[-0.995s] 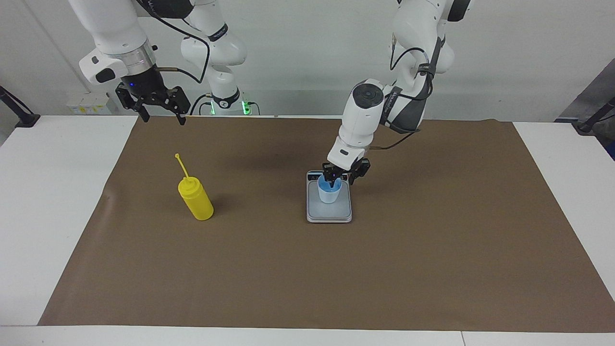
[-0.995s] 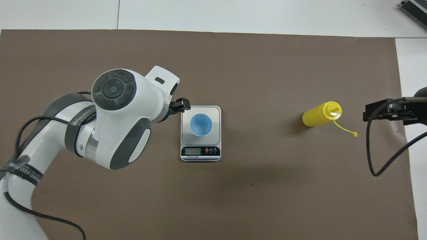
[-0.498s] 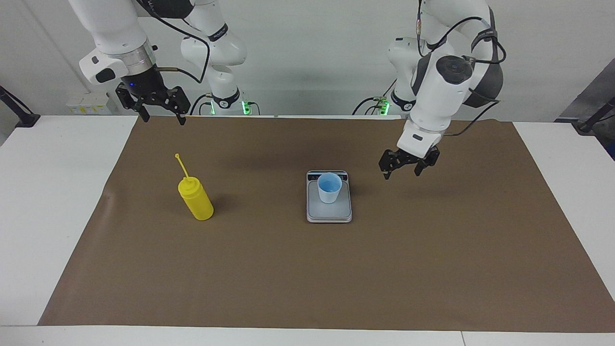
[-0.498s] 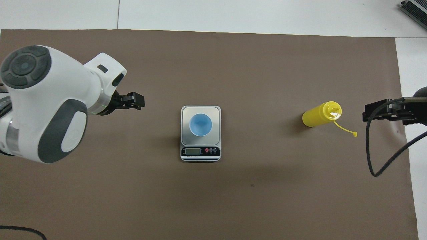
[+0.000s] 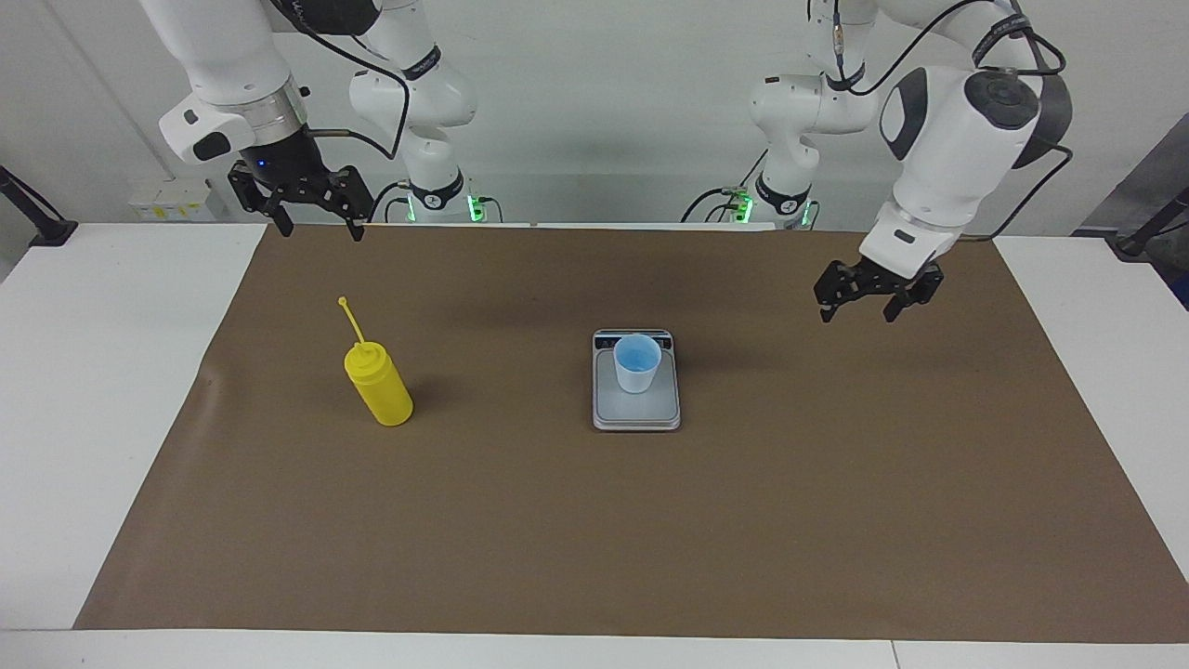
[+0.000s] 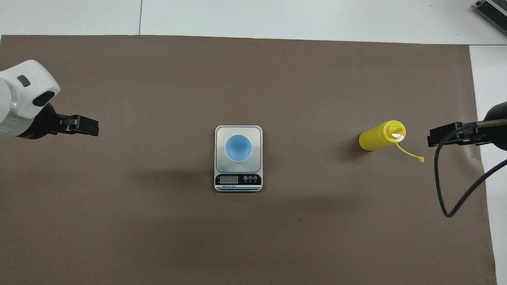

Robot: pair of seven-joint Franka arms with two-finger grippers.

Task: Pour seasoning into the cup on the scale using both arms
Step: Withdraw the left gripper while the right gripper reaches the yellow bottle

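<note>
Both open hands (image 5: 868, 307) (image 5: 314, 218) hang well apart from cup (image 5: 637, 364) and bottle (image 5: 378, 383).

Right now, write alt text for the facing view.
A blue cup stands on a scale mid-table, a yellow bottle upright toward the right arm's end. Both end effectors, left and right, hang open and empty.
</note>
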